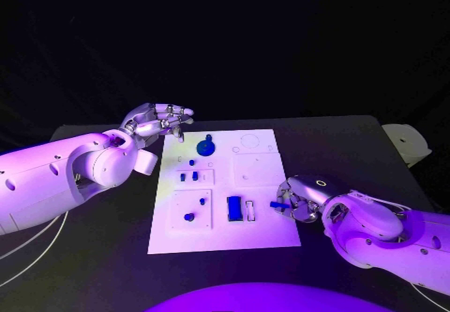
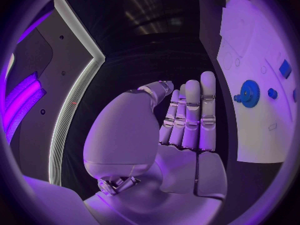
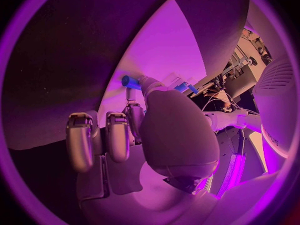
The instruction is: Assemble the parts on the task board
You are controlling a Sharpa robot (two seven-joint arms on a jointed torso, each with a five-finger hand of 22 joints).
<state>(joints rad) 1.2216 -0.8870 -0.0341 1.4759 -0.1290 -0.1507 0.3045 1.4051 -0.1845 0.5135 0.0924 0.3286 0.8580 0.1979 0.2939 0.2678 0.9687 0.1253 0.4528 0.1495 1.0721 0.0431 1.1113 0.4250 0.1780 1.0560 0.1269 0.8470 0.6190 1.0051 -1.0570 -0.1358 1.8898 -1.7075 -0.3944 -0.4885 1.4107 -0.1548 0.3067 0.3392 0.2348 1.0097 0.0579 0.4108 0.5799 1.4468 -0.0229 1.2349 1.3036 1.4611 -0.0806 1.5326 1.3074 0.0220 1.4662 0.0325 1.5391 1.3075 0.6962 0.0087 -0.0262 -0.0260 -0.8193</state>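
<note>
— Where is the right hand (image 1: 298, 200)?
— At the task board's (image 1: 267, 237) right edge, its fingers pinching a small blue part (image 1: 277, 205) just over the board.
— And the left hand (image 1: 157, 120)?
— At the board's far-left corner, fingers straight and close together, holding nothing. A blue gear (image 1: 206, 147) lies nearby.

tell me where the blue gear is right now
In the head view the blue gear lies on the task board near its far left corner, just right of the left hand.
</note>
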